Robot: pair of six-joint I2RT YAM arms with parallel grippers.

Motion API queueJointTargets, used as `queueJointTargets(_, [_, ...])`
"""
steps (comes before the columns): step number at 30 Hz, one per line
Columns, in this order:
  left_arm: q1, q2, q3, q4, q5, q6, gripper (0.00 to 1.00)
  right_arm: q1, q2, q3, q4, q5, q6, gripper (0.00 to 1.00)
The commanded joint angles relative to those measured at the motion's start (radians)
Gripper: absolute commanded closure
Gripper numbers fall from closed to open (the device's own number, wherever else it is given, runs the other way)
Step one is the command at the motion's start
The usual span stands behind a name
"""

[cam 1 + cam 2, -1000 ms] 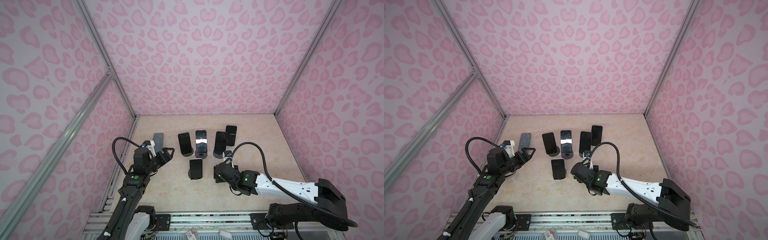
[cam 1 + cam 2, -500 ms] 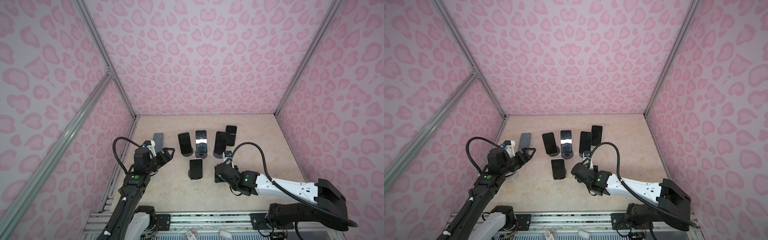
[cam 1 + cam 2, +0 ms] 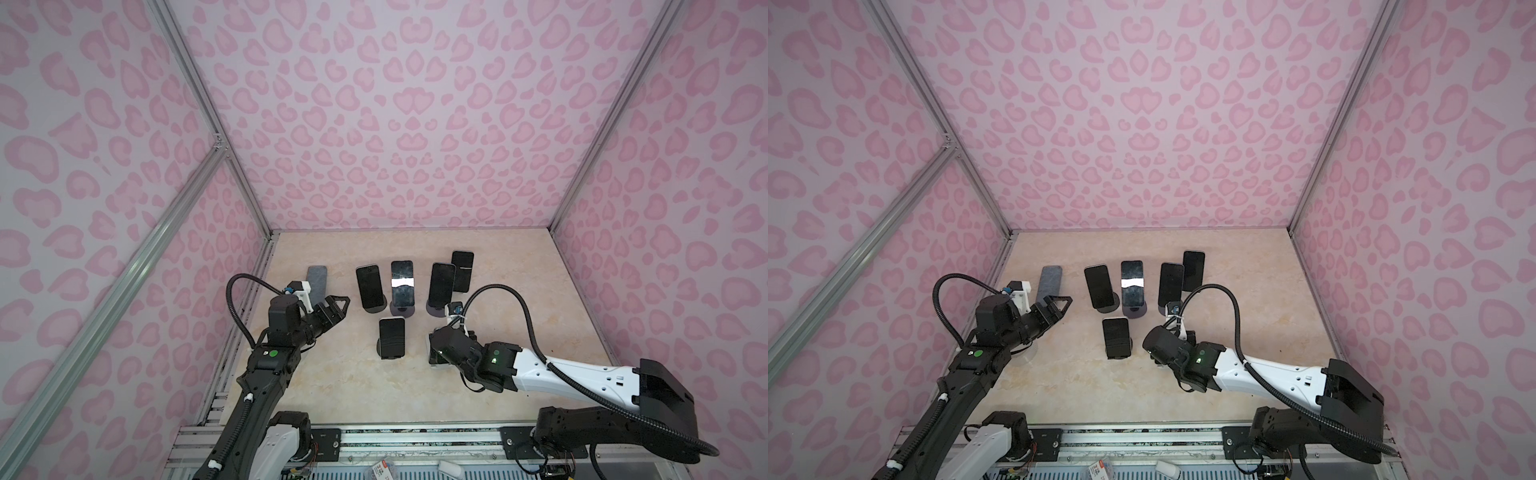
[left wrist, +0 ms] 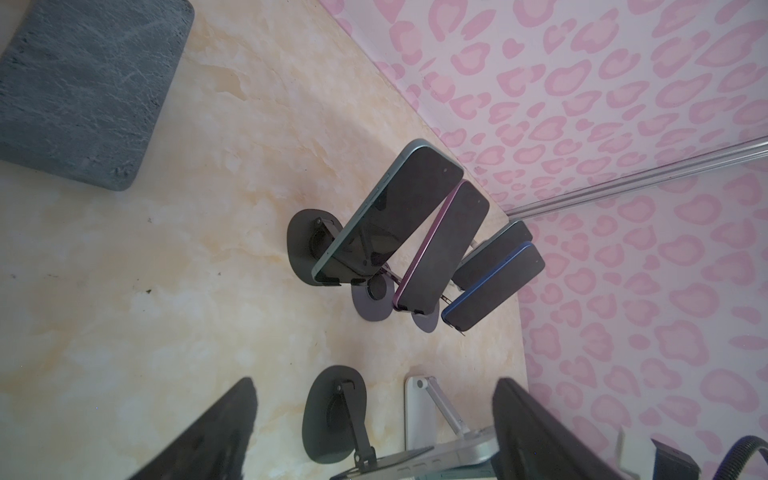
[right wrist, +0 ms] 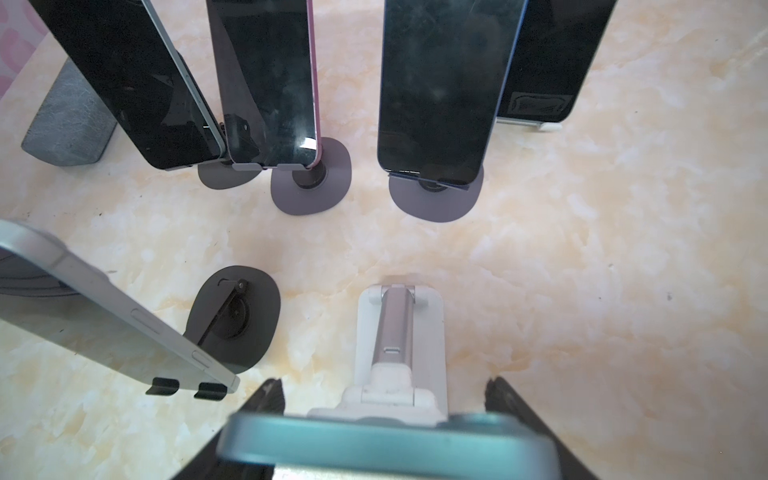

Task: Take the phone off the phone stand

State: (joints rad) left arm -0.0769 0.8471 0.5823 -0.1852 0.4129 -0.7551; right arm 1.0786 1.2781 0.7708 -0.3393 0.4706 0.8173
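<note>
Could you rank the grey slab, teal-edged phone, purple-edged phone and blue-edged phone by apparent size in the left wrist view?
1. grey slab
2. teal-edged phone
3. purple-edged phone
4. blue-edged phone
Nearness inflates the phones; true sizes unsure.

Teal phone (image 5: 386, 444) tilted on wht stand (image 5: 399, 332), front R.

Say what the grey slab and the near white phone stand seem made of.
Grey slab: likely slate or a stone-look composite, matte. It is mottled dark grey with pale veins and a rough edge.
Near white phone stand: probably a matte plastic base and hinge, smooth and uniformly white, with a satin silver arm that looks like brushed metal.
</note>
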Motion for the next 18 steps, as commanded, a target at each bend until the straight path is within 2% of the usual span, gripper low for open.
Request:
queueJointTargets(1, [-0.001,0.004,0.011,0.02,0.008,0.011,0.08,0.003,-0.009,0.013,-0.016,0.019,-0.021,0.29])
queueJointTargets(10, [-0.001,0.012,0.027,0.024,0.015,0.004,0.09,0.003,-0.051,0.055,-0.103,0.006,-0.071,0.3])
queueJointTargets(18, [-0.004,0.03,0.054,0.023,0.027,-0.002,0.09,0.003,-0.12,0.048,-0.143,0.072,-0.097,0.31])
